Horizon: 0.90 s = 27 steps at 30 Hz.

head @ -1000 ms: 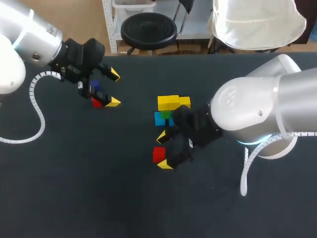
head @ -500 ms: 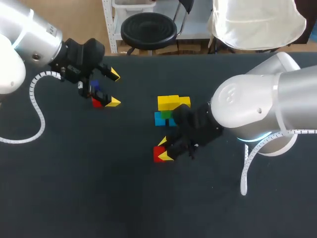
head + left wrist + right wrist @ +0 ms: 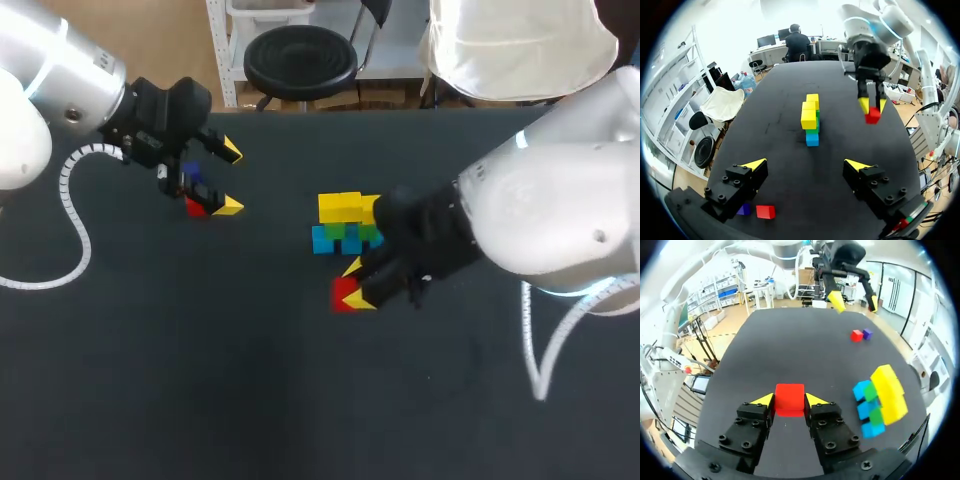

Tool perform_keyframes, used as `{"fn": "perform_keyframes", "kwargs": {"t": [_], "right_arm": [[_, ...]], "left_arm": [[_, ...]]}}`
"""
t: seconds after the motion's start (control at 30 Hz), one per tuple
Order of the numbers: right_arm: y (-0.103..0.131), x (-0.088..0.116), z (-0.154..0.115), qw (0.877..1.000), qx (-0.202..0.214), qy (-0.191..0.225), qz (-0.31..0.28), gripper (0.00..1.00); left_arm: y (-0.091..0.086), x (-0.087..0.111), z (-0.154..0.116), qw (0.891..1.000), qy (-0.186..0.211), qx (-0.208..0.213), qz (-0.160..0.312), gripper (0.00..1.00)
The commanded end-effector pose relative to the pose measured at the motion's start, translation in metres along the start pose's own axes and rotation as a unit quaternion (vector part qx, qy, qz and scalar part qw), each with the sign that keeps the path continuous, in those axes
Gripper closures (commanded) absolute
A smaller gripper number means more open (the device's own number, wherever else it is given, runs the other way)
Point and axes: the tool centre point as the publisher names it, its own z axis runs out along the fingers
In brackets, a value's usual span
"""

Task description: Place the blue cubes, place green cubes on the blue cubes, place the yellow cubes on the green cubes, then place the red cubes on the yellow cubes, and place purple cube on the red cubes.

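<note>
Two red cubes show, both plain, sharp-edged blocks with a dull, even finish. One red cube point(image 3: 789, 399) is clenched between the yellow wedge-shaped tips of the right tool point(image 3: 358, 285), near the stack but apart from it, on the robot's side. Beneath lies the bench point(image 3: 200, 380), a matte black top. The second red cube point(image 3: 765, 211) rests on the bench just beside the purple cube point(image 3: 744, 210), both under the left tool point(image 3: 805, 165). That tool hangs released, its black bolted fingers wide apart with nothing between them.

The stack is stepped, with blue cubes point(image 3: 860, 391) lowest, green cubes point(image 3: 876, 416) on them and yellow cubes point(image 3: 340, 207) on top.

The right wrist view shows both fingers pressed flat against opposite faces of the held cube, while from the head view that cube is half covered by the tips. The head view mostly catches the yellow tops of the stack, and the right wrist view lays out its three coloured layers side on. The purple cube is plain only from the wrist views. From above, the left tool's body hides most of it.
</note>
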Motion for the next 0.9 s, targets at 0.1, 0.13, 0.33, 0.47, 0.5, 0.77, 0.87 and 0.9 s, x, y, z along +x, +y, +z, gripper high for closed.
{"fn": "perform_keyframes", "kwargs": {"t": [0.1, 0.13, 0.33, 0.47, 0.5, 0.77, 0.87, 0.9], "right_arm": [[0.002, -0.009, -0.056, 0.999, 0.019, 0.027, 0.010, 1.00], [-0.002, -0.012, -0.060, 0.999, 0.017, 0.036, 0.009, 1.00], [-0.016, -0.030, -0.076, 0.999, 0.025, 0.046, -0.002, 1.00], [-0.024, -0.044, -0.078, 0.998, 0.033, 0.050, -0.004, 1.00], [-0.024, -0.046, -0.077, 0.998, 0.034, 0.059, -0.001, 1.00], [-0.023, -0.048, -0.075, 0.996, 0.045, 0.073, 0.011, 1.00], [-0.023, -0.048, -0.075, 0.996, 0.045, 0.073, 0.011, 1.00], [-0.023, -0.048, -0.075, 0.996, 0.045, 0.073, 0.011, 1.00]], "left_arm": [[0.000, 0.000, 0.000, 1.000, 0.000, 0.000, 0.000, 0.00], [0.000, 0.000, 0.000, 1.000, 0.000, 0.000, 0.000, 0.00], [0.000, 0.000, 0.000, 1.000, 0.000, 0.000, 0.000, 0.00], [0.000, 0.000, 0.000, 1.000, 0.000, 0.000, 0.000, 0.00], [0.000, 0.000, 0.000, 1.000, 0.000, 0.000, 0.000, 0.00], [0.000, 0.000, 0.000, 1.000, 0.000, 0.000, 0.000, 0.00], [0.000, 0.000, 0.000, 1.000, 0.000, 0.000, 0.000, 0.00], [0.000, 0.000, 0.000, 1.000, 0.000, 0.000, 0.000, 0.00]]}}
